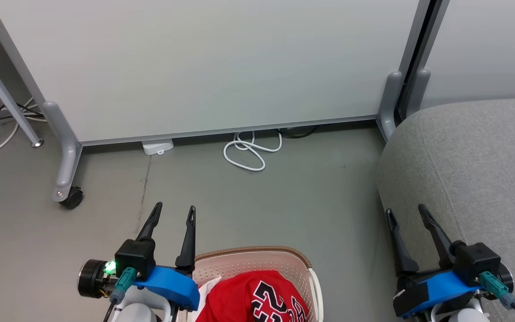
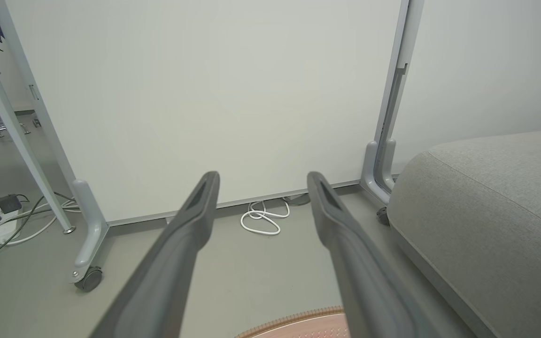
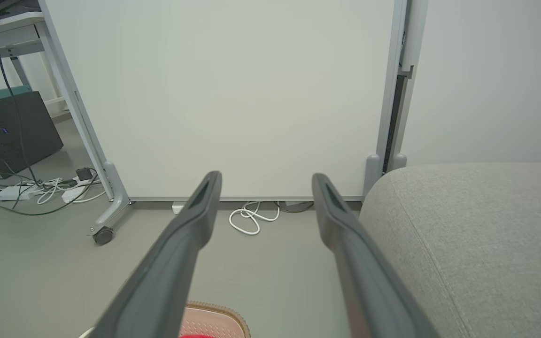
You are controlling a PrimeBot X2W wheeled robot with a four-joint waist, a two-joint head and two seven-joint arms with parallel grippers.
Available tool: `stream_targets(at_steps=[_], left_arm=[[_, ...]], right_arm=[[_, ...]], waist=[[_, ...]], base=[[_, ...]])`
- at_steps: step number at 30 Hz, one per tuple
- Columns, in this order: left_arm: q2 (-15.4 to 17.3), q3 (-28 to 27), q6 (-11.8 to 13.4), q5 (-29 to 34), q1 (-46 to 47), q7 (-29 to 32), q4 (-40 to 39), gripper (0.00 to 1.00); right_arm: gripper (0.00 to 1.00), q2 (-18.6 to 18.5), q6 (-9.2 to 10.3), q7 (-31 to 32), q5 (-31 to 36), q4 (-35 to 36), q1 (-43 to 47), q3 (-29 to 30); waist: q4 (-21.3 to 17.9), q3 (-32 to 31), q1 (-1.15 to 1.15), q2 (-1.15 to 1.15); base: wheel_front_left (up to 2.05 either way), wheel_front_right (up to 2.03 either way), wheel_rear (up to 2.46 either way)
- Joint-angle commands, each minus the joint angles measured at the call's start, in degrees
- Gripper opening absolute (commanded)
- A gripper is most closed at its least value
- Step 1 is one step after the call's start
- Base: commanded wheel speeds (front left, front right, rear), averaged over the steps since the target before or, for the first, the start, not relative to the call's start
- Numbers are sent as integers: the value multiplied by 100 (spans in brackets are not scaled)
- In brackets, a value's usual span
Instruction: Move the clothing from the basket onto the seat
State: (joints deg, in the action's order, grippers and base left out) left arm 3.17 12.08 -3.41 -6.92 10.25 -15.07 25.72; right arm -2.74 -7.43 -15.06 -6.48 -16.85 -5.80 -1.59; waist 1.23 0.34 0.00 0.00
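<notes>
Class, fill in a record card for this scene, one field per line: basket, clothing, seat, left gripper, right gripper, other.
basket: cream, brown rim, on the floor before the robot
clothing: red jersey with black-and-white numbers, lying in the basket
seat: grey cushion to the robot's right, no clothing on the part seen
left gripper: open, empty, by the basket's left edge
right gripper: open, empty, by the seat's edge
other: coiled white cable by the wheeled partition
</notes>
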Motion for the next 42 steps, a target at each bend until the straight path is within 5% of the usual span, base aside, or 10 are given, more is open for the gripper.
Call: stream_targets(at_steps=[1,18,42], left_arm=[[-3,6,23,-12,67,-16,-11,100],[68,128,-102,89,439,-15,195,100],[294,1414,-403,398,2427,-16,2483,100]], right_arm=[[100,-26,-11,-18,-38,-10,-84,-7],[100,-25,-11,-12,-26,189,-262,-46],[100,-22,-7,-12,-37,761,-1472,-249]], waist=[[-10,4,0,0],[-198,431,0,0],[-937,2642,0,0]], base=[[0,0,0],[0,0,0],[0,0,0]])
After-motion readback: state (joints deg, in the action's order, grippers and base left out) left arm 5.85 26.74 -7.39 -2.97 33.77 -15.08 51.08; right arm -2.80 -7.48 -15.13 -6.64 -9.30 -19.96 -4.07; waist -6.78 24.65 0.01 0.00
